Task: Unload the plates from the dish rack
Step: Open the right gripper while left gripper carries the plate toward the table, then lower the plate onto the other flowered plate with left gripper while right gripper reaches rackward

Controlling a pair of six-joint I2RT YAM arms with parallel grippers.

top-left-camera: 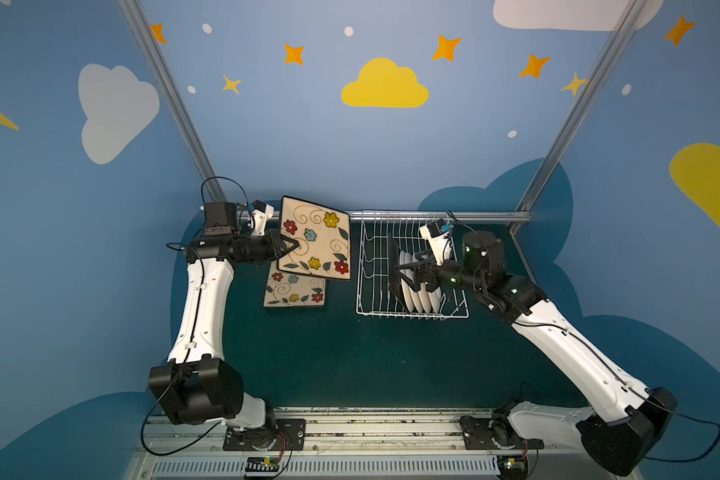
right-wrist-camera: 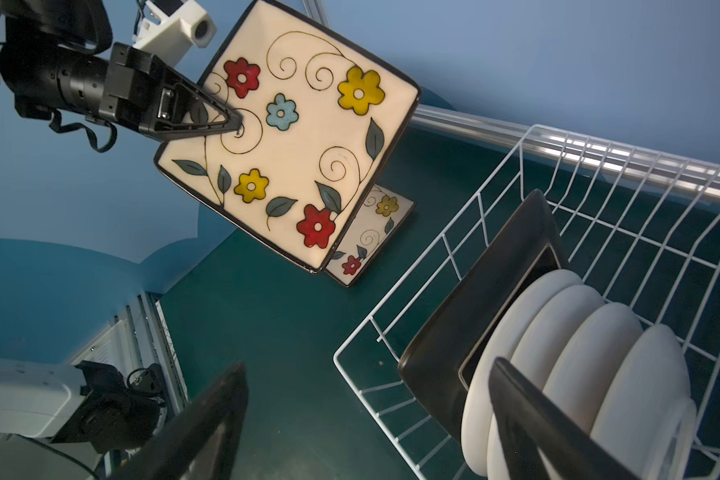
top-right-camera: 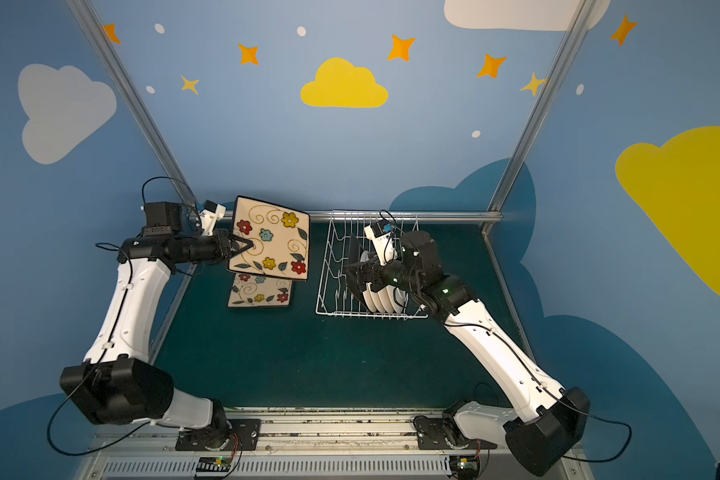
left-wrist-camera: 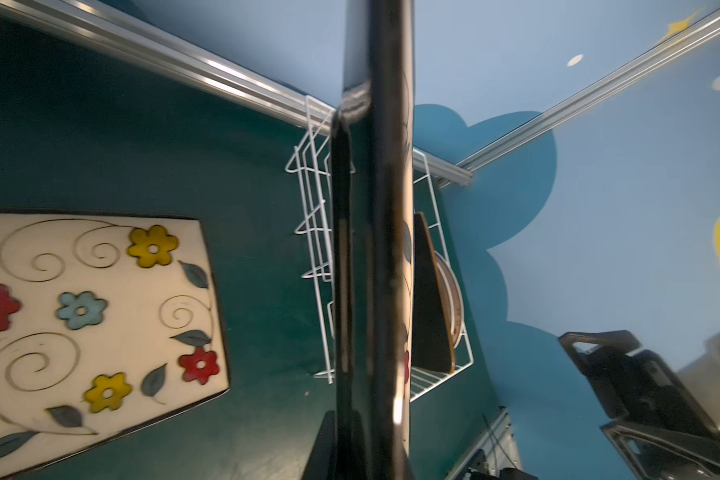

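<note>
1. On the left side of the green counter [top-left-camera: 350,365], the left claw [top-left-camera: 296,244] is clamped on a raised square plate [top-left-camera: 316,239], gripping the edge nearest the left arm
2. This plate is clear of the counter and tilted, with its cream, flowered face turned upward in both top views; the left wrist view shows it edge-on [left-wrist-camera: 375,249]
3. A flat square plate [top-left-camera: 296,293] lies face up on the counter, directly below the raised one and partly covered by it in both top views
4. The dish rack [top-left-camera: 371,266] – white wire – stands on the counter to the right of both plates, close to the back rail
5. Inside the rack, a black-backed square plate [right-wrist-camera: 474,307] stands on edge; four round white plates [right-wrist-camera: 578,345] stand in a row just behind it, near the rack's right end
6. The right claw [top-left-camera: 406,268] hangs over these racked plates with its jaws wide apart and nothing held – whether a finger touches a plate cannot be determined
</note>
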